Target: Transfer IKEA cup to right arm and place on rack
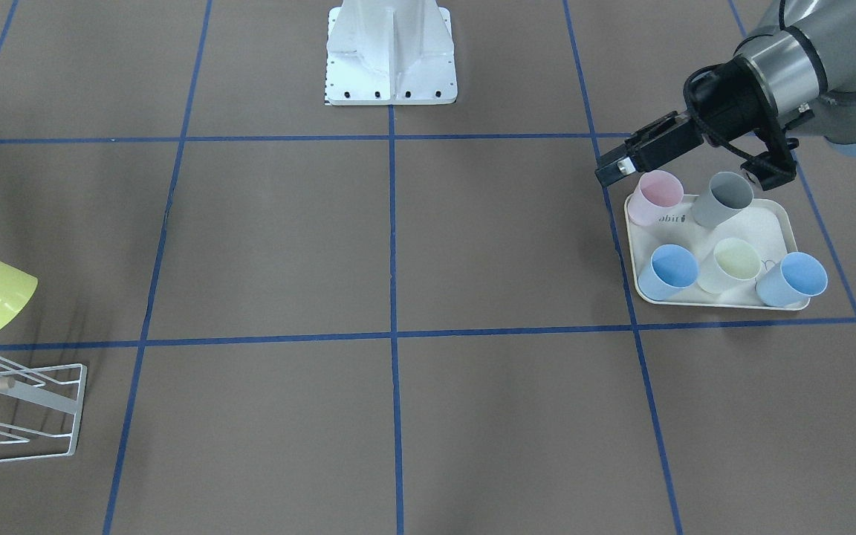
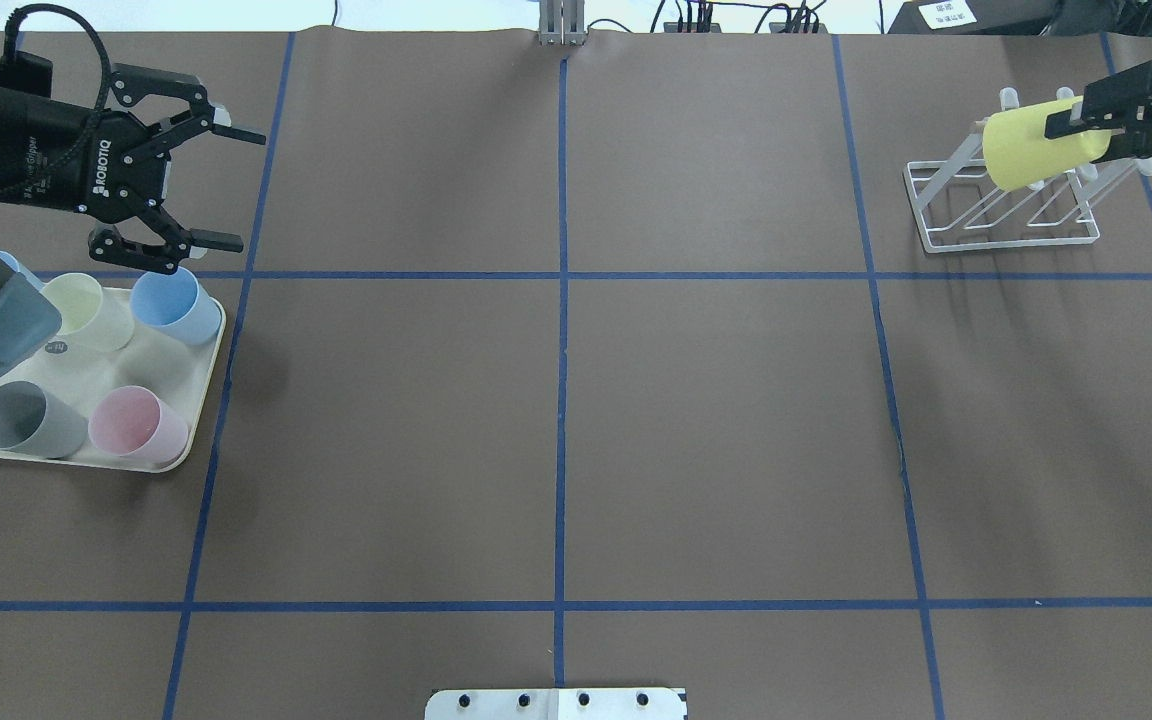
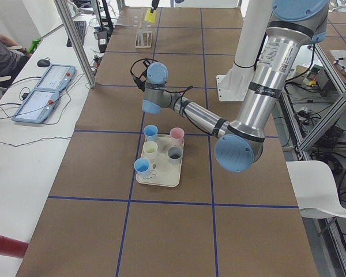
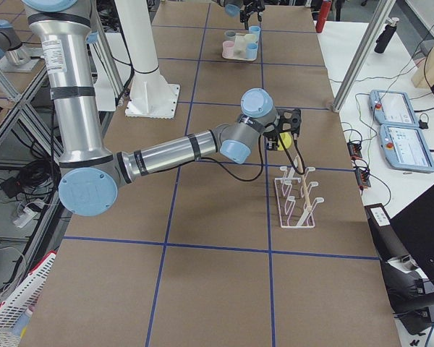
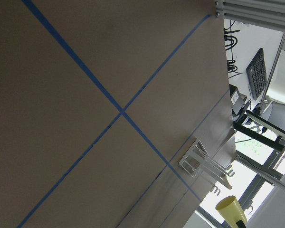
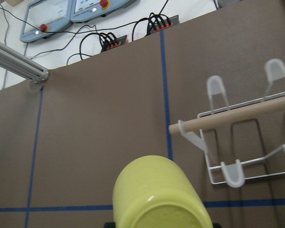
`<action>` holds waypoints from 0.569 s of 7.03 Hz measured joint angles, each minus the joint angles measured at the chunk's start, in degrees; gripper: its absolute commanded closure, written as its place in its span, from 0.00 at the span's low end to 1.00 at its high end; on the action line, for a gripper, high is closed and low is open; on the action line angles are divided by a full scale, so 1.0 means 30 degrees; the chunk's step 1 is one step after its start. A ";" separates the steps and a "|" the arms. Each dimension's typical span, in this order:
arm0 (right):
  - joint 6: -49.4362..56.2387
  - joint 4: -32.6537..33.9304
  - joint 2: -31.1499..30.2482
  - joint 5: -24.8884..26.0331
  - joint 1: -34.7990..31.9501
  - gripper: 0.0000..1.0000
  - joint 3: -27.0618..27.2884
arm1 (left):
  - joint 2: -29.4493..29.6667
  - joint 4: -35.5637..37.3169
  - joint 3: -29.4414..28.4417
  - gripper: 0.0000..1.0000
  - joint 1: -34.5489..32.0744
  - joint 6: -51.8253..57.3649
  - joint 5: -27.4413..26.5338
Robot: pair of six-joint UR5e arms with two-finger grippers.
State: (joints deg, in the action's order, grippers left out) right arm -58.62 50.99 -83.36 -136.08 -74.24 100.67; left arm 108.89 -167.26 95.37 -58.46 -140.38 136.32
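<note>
Right, overhead first: my right gripper is clamped on the yellow IKEA cup, holding it on its side over the white wire rack at the table's far right. The left gripper hangs with its jaws spread wide and nothing between them, just beyond the cream tray that carries five pastel cups.

From the front camera the cup is tilted at the frame's edge, right above the rack's raised prong; I cannot tell whether they touch. The left gripper shows side-on near the pink cup.

From the right end, the near arm stretches to the rack with the cup at its tip, close above the prongs. From the left end, the cup is a small yellow spot far down the table.

On the right wrist camera the cup's end fills the lower foreground, the wooden dowel and prongs just past it. The left wrist camera shows tape lines, with rack and cup in a far corner.
</note>
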 measured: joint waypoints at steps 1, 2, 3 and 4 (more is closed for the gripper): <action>0.2474 0.2490 -0.0225 0.0244 -0.0272 1.00 0.0472 | 0.0010 0.0002 -0.0152 0.00 -0.0077 0.0025 -0.0001; 0.4716 0.5112 -0.0252 0.0360 -0.0500 1.00 0.1035 | 0.0008 0.0002 -0.0235 0.00 -0.0100 0.0034 -0.0002; 0.6523 0.7197 -0.0099 0.0522 -0.0516 1.00 0.1363 | -0.0029 0.0002 -0.0276 0.00 -0.0107 0.0035 -0.0002; 0.7890 0.8811 0.0229 0.0934 -0.0239 1.00 0.1510 | -0.0081 0.0002 -0.0328 0.00 -0.0109 0.0037 -0.0002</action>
State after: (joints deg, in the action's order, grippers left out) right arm -34.95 77.42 -82.68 -133.28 -74.96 105.20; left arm 108.65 -167.25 94.39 -58.79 -140.27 136.32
